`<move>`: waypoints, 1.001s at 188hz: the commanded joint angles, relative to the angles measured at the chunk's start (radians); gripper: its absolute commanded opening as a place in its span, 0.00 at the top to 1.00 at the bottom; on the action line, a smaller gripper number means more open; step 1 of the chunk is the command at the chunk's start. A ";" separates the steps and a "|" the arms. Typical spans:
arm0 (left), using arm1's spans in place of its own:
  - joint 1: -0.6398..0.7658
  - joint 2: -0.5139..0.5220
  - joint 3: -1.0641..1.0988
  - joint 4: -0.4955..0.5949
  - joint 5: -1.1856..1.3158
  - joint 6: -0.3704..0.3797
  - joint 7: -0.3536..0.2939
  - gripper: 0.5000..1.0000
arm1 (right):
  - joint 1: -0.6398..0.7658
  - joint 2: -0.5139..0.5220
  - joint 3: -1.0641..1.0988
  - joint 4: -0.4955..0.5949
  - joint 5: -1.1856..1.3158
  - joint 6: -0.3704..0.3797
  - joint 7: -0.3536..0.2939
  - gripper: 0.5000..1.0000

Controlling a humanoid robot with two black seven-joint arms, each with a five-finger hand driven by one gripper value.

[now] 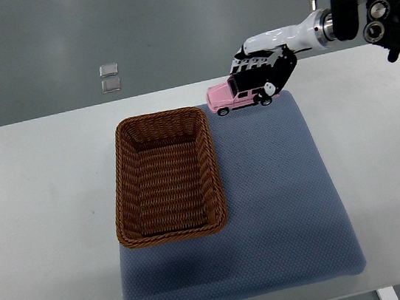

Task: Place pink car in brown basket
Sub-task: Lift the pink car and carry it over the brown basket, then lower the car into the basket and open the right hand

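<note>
**A:** How far along does the job look?

**B:** Partway. The pink car (235,96) is at the far edge of the blue-grey mat (282,205), just beyond the far right corner of the brown basket (126,183) and outside it. The basket holds nothing that the view shows.

**A:** And the right robot hand (264,74)?

**B:** It comes in from the right edge and sits over the rear of the car, its dark fingers (274,83) curled down around the roof and back end. It appears to grip the toy, though whether the wheels touch the mat or hang just above it cannot be told from this steep angle.

**A:** So the grasp seems made. What remains?

**B:** The placing, judging by the layout: the car has to be carried left and toward the robot until it is over the basket's opening, lowered inside, and released.

**A:** Anything else on the table (38,217)?

**B:** No left arm shows. Two small clear squares (109,78) lie on the grey floor beyond the table, well apart from the work.
</note>
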 commanded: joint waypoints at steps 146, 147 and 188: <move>0.000 0.000 -0.002 -0.043 -0.002 0.001 0.001 0.00 | -0.170 0.461 -0.010 -0.303 0.008 -0.138 0.000 0.63; 0.000 0.000 0.000 -0.043 -0.002 0.001 0.001 0.00 | -0.170 0.460 -0.010 -0.303 0.008 -0.141 0.000 0.57; 0.000 0.000 0.001 -0.040 -0.002 0.001 0.001 0.00 | -0.173 0.450 0.009 -0.303 0.017 -0.147 0.000 0.21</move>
